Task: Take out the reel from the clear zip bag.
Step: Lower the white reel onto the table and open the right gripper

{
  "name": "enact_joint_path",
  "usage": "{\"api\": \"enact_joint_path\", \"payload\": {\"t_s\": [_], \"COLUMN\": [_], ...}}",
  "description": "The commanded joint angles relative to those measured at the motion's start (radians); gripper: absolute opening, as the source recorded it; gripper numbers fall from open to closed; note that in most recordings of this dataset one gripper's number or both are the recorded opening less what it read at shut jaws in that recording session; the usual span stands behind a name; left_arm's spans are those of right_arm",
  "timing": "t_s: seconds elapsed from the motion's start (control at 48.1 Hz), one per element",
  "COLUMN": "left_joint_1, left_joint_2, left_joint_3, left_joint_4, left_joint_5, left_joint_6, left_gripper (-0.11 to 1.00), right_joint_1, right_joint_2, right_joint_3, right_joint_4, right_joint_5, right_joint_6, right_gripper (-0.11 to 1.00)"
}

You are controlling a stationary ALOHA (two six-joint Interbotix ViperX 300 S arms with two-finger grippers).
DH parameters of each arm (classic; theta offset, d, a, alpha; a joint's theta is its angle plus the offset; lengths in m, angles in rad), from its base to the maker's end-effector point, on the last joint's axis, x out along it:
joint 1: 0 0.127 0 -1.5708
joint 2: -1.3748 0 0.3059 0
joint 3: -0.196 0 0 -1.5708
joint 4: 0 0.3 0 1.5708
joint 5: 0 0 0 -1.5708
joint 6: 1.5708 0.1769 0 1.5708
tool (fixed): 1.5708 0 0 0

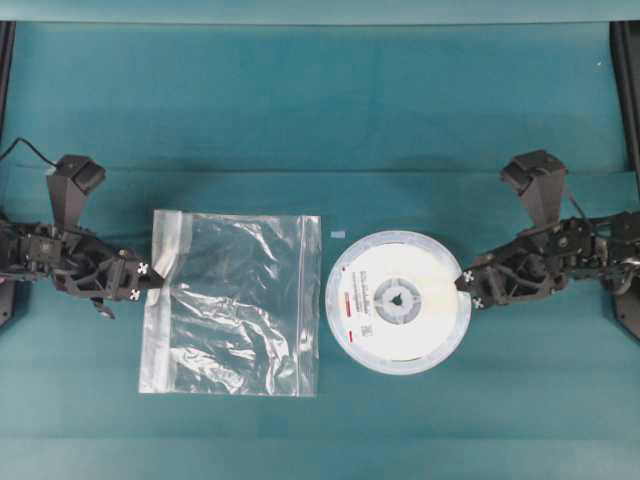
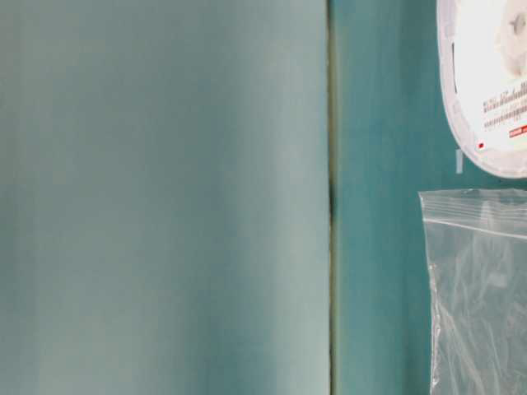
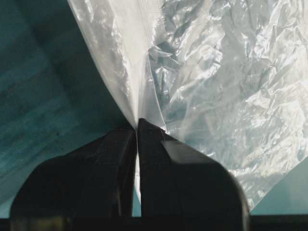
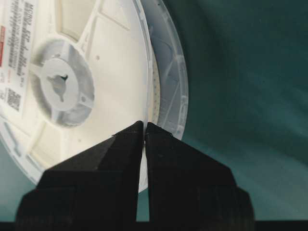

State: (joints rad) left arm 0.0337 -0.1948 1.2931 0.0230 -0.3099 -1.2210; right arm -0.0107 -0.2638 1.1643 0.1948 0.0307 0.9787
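The clear zip bag (image 1: 235, 305) lies flat and crinkled on the teal table, left of centre, with nothing inside it. My left gripper (image 1: 150, 275) is shut on its left edge; in the left wrist view the film (image 3: 216, 72) fans out from my closed left gripper (image 3: 138, 122). The reel (image 1: 398, 300), a white disc with a grey hub and a label with red marks, lies just right of the bag, outside it. My right gripper (image 1: 462, 282) is shut on its right rim; the right wrist view shows the right gripper (image 4: 145, 126) pinching the reel's (image 4: 96, 72) upper flange. The table-level view catches part of the reel (image 2: 490, 74) and the bag (image 2: 482, 296).
A small pale scrap of tape (image 1: 337, 234) lies on the cloth between the bag's top right corner and the reel. Black frame posts (image 1: 625, 80) stand at the table's far sides. A fold line (image 2: 331, 197) runs across the teal cloth.
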Motion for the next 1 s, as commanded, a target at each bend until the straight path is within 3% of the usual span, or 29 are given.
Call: {"api": "enact_joint_path", "payload": {"t_s": [0.0, 0.852, 0.915, 0.977], "left_joint_1": [0.002, 0.002, 0.002, 0.002], "left_joint_2": [-0.006, -0.003, -0.005, -0.005], "left_joint_3": [-0.012, -0.020, -0.020, -0.020], "left_joint_4": [0.005, 0.005, 0.005, 0.005], "left_joint_5": [-0.005, 0.009, 0.009, 0.009], "left_joint_6": [0.002, 0.000, 0.000, 0.000], "left_gripper": [-0.01, -0.01, -0.01, -0.01], "right_joint_1": [0.000, 0.003, 0.003, 0.005], "right_joint_2": [-0.025, -0.048, -0.051, -0.052], "right_joint_3": [0.002, 0.014, 0.012, 0.012], "right_joint_4": [0.002, 0.002, 0.002, 0.002], "right_joint_5": [0.008, -0.005, -0.017, -0.023], "right_joint_6": [0.006, 0.003, 0.005, 0.006], "right_gripper": [0.03, 0.03, 0.07, 0.20]}}
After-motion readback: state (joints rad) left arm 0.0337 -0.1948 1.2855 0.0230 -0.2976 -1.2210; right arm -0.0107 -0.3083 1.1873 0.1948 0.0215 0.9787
